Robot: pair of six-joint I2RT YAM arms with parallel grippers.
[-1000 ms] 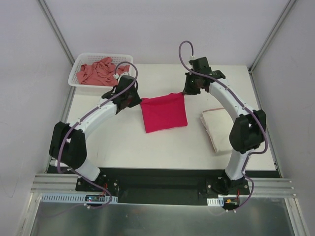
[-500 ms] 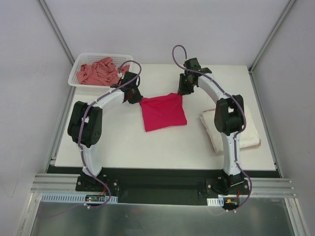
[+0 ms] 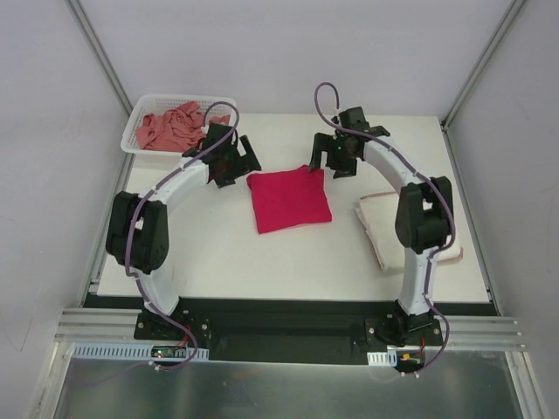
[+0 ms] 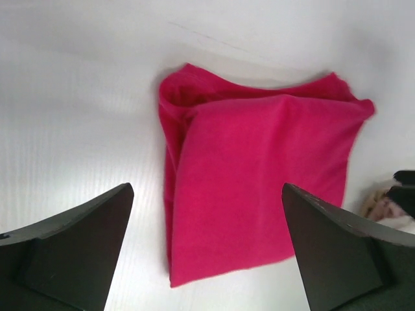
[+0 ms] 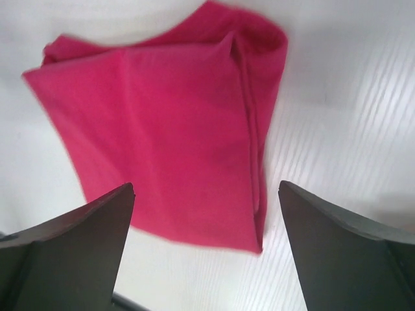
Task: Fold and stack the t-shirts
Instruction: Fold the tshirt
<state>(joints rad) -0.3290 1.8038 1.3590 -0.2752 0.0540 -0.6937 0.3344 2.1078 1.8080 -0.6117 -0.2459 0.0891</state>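
Note:
A bright magenta t-shirt (image 3: 290, 201) lies folded into a rough square in the middle of the table, and it fills both wrist views (image 4: 259, 194) (image 5: 168, 129). My left gripper (image 3: 236, 157) (image 4: 206, 191) hovers open just off its far left corner, holding nothing. Off the far right corner my right gripper (image 3: 327, 161) (image 5: 206, 186) is open and empty too. A folded cream-white t-shirt (image 3: 380, 236) rests at the right, partly under the right arm. The salmon-pink t-shirt (image 3: 175, 127) is crumpled in the basket.
The white mesh basket (image 3: 140, 109) stands at the table's back left corner, close behind my left gripper. Grey walls and frame posts bound the table at the back and on both sides.
Both grippers have opened and let go of the magenta t-shirt's far corners. The shirt now lies flat on the table.

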